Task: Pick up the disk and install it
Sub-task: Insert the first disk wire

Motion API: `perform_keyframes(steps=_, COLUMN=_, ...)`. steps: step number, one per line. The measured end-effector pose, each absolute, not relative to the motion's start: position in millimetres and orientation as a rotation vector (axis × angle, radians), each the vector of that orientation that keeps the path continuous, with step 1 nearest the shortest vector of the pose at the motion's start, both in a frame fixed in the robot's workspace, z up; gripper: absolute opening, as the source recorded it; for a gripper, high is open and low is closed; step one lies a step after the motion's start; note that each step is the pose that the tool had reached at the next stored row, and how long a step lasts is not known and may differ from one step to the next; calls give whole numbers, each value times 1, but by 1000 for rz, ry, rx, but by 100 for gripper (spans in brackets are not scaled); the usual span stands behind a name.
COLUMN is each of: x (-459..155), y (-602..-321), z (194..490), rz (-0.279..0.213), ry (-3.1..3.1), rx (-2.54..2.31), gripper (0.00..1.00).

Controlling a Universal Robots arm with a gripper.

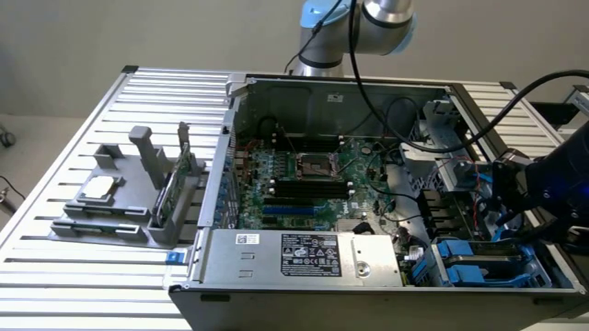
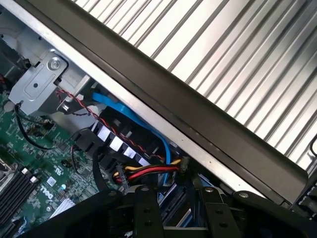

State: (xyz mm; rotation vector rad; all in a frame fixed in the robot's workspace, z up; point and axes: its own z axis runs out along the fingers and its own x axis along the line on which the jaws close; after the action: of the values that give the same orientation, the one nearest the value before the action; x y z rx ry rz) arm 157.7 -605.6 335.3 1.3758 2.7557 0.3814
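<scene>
My gripper (image 1: 492, 189) hangs over the right-hand side of the open computer case (image 1: 230, 138), above the drive bays. Blue plastic and grey metal of the disk (image 1: 481, 181) show at its tip. In the wrist view the two black fingers (image 2: 143, 210) stand on either side of a dark slab with blue edges, the disk (image 2: 174, 202), and my gripper (image 2: 181, 214) is not yet shut on it. Most of the disk is hidden by the fingers. It is just inside the case's dark side wall (image 2: 208, 124), over red, yellow and blue cables (image 2: 148, 171).
Blue carriers (image 1: 478, 265) sit in the bays at the case's near right corner. A silver power supply (image 1: 304, 255) lies along the front and the green motherboard (image 1: 304, 172) fills the middle. A grey fixture (image 1: 87, 224) with a small square chip (image 1: 99, 187) stands on the slatted table (image 1: 74, 276).
</scene>
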Motion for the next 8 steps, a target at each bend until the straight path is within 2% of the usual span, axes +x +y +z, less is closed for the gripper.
perform_keyframes(steps=8, x=159, y=-606, z=333, rz=414, ry=2755, rx=1403, gripper=37)
